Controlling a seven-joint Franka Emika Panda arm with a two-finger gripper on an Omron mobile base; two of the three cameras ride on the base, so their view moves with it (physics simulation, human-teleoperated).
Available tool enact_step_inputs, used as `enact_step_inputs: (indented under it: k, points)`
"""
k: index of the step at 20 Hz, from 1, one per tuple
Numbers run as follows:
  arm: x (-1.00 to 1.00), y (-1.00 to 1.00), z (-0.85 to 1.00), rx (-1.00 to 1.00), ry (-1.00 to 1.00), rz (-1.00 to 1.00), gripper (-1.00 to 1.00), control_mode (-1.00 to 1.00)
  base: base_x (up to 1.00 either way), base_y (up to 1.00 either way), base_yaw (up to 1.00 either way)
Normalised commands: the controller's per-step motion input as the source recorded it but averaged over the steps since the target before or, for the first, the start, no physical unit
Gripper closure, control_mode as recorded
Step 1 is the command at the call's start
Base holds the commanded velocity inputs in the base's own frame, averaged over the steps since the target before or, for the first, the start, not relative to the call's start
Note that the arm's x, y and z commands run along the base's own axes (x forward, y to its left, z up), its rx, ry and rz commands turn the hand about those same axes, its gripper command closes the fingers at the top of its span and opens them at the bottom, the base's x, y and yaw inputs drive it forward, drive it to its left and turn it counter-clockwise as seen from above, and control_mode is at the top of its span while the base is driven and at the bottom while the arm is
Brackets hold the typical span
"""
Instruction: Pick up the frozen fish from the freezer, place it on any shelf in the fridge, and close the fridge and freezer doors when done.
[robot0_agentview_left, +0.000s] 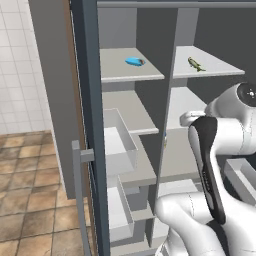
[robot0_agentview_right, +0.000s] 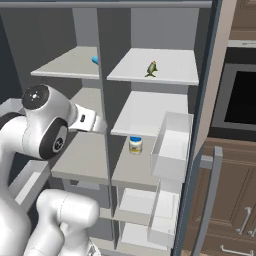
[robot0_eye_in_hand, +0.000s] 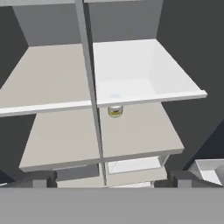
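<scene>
The frozen fish (robot0_agentview_left: 196, 64) (robot0_agentview_right: 152, 69), a tiny green-yellow figure, lies on the top shelf (robot0_agentview_right: 170, 75) of the right-hand compartment, the fridge. To its left is the freezer (robot0_agentview_left: 132, 100) with grey shelves. Both slate doors stand open: the freezer door (robot0_agentview_left: 90, 125) at the left, the fridge door (robot0_agentview_right: 205, 125) at the right. My gripper (robot0_eye_in_hand: 111, 179) is open and holds nothing. It hangs in front of the centre divider at middle-shelf height, well below the fish. One dark fingertip (robot0_eye_in_hand: 43, 179) shows far from the other.
A small blue oval object (robot0_agentview_left: 135, 61) lies on the freezer's top shelf. A yellow-labelled jar (robot0_agentview_right: 135, 145) (robot0_eye_in_hand: 114, 110) stands on a lower fridge shelf. Bins (robot0_agentview_left: 120, 142) (robot0_agentview_right: 172, 145) jut from both doors, with bar handles (robot0_agentview_left: 77, 195) (robot0_agentview_right: 212, 200). An oven (robot0_agentview_right: 240, 97) is at the right.
</scene>
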Motion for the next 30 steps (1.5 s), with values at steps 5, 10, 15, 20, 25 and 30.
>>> enact_step_inputs:
  k: [5,10,15,20,25,30]
  points:
    - [0.0,0.0,0.0,0.0,0.0,0.0,-1.0,1.0,-0.13,-0.5,0.0]
    - [0.0,0.0,0.0,0.0,0.0,0.0,-1.0,1.0,-0.27,-0.09,0.0]
    - [0.0,0.0,0.0,0.0,0.0,0.0,-1.0,1.0,-0.79,-0.06,0.01]
    - [0.0,0.0,0.0,0.0,0.0,0.0,-1.0,1.0,-0.86,0.0,0.0]
    - [0.0,0.0,0.0,0.0,0.0,0.0,-1.0,1.0,-0.56,0.0,0.0]
    - [0.0,0.0,0.0,0.0,0.0,0.0,-1.0,1.0,-0.09,0.0,0.0]
